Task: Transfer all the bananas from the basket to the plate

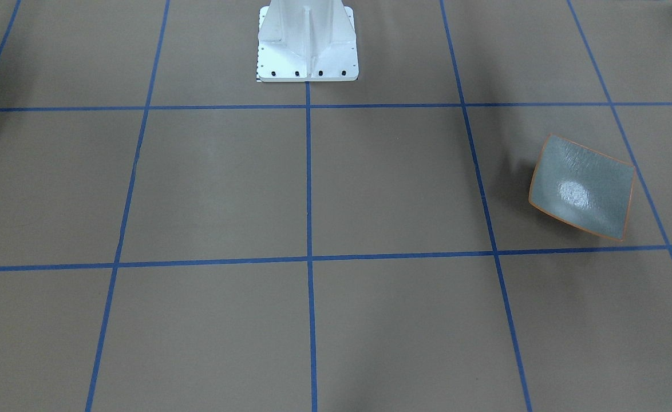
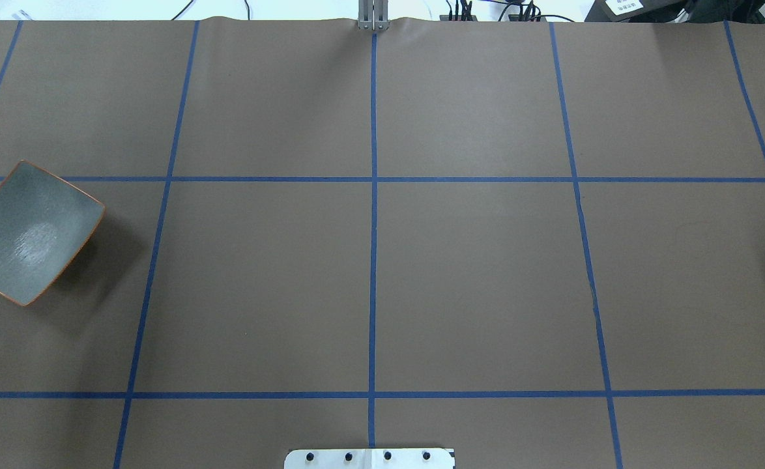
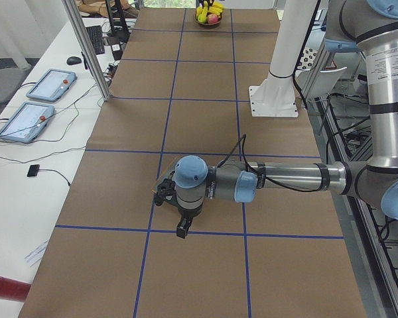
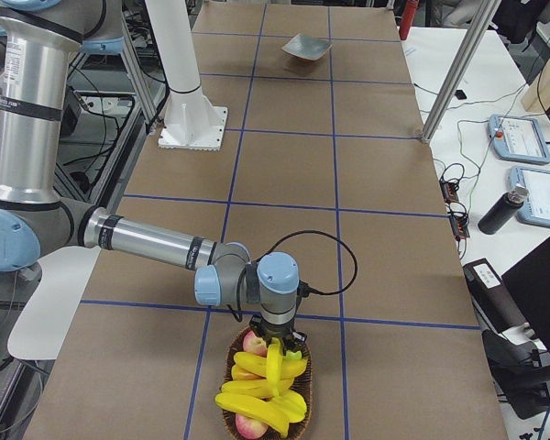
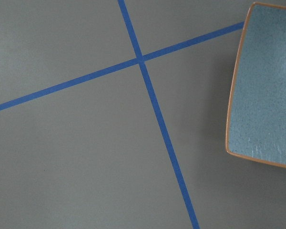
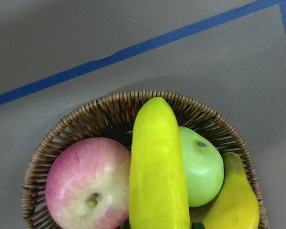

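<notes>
At the bottom centre of the right-side view, the bananas (image 4: pixel 257 403) are lying piled in the wicker basket (image 6: pixel 62 129), and you are seeing none of them out of it. One banana (image 6: pixel 157 167) is running lengthwise up the middle of the right wrist view, resting over a pink apple (image 6: pixel 86 181) and a green apple (image 6: pixel 200 162). The right gripper (image 4: pixel 275 344) is hanging directly over that pile. Its jaws are closed on the fruit.

The plate (image 1: pixel 582 186) is sitting bare at the right of the front view, well apart from the basket, at the opposite end of the table (image 2: pixel 474 273). The left gripper (image 3: pixel 182 230) is hovering near the plate, and its jaws are spread open.

Judgement: the first pick is in hand and nothing is delivered. The next move is calling for a firm hold across the banana's body, a straight lift clear of the basket rim, then carriage along the table towards the plate.
</notes>
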Available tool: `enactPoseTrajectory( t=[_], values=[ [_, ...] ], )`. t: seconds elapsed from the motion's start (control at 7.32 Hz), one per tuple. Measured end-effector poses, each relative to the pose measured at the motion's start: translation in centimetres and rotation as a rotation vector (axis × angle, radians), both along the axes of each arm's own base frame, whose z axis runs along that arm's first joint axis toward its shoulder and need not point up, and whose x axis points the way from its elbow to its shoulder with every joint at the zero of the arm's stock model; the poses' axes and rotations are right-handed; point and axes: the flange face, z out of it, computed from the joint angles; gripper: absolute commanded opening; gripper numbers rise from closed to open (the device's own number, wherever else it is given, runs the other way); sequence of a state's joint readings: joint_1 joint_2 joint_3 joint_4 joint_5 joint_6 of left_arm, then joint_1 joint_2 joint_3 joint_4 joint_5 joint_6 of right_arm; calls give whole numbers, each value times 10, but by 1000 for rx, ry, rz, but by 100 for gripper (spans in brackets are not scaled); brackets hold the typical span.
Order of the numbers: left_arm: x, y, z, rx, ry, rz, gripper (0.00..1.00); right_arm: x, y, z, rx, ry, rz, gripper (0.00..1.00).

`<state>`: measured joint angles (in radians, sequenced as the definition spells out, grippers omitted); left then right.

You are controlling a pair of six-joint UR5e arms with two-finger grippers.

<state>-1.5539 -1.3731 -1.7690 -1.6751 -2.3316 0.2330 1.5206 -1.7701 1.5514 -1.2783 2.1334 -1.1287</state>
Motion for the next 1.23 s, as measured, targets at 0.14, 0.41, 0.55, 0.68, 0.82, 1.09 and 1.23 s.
enactPoseTrajectory(
  t=[0.14, 0.41, 0.55, 0.68, 0.82, 1.09, 1.23],
  values=[
    [0, 0, 1, -1, 0, 0, 100, 5, -2, -7, 11, -1, 15, 0],
    [0, -1, -3, 18, 0, 1, 100, 10, -36, -36, 25, -4, 39, 0],
    [0, -3, -5, 63, 0, 0, 100, 10, -66, -61, 13, -7, 66, 0],
    [0, -6, -6, 116, -2, -3, 100, 8, -96, -88, -11, -17, 133, 0],
    [0, -11, -6, 159, -3, -4, 100, -2, -122, -116, -40, -40, 215, 0],
    [0, -27, -20, 222, -3, -6, 100, -52, -169, -175, -86, -104, 327, 0],
    [0, -44, -36, 261, -2, -6, 100, -98, -193, -215, -112, -141, 371, 0]
  ],
)
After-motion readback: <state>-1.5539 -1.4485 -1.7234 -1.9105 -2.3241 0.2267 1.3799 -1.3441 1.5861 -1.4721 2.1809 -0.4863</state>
